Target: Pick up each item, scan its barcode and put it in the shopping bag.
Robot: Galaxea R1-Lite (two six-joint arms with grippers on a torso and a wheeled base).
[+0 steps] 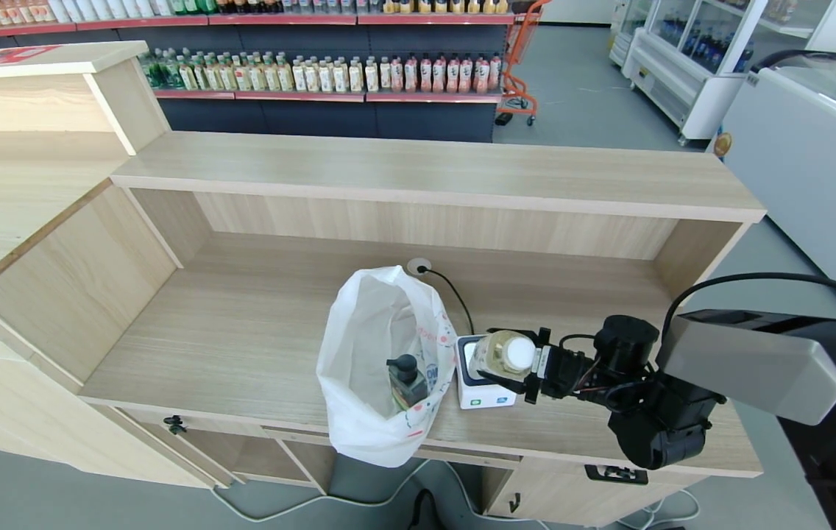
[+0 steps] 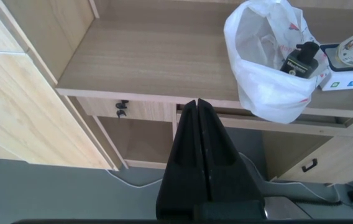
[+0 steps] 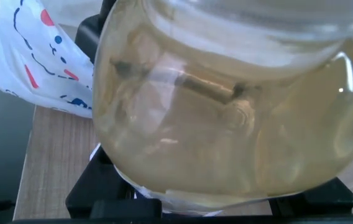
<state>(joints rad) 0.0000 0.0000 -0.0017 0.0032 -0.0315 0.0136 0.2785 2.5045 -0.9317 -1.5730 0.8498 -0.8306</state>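
Jar [image 1: 497, 353] with a white lid is pinched in the right gripper's [image 1: 503, 358] jaws, just above the scanner [image 1: 484, 397]. Shopping bag [image 1: 366, 346] stands beside the scanner. Left gripper's [image 2: 198, 149] jaws are pressed together, well apart from it.

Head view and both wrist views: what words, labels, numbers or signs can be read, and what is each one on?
No text here can be read for certain.
On the bag: red and blue print, too blurred.
On the bottle in it: label too small.
On the scanner: green and blue marks, too small.
On the jar: no readable print.
On the shelf bottles: labels too small.
On the red sign: blurred.
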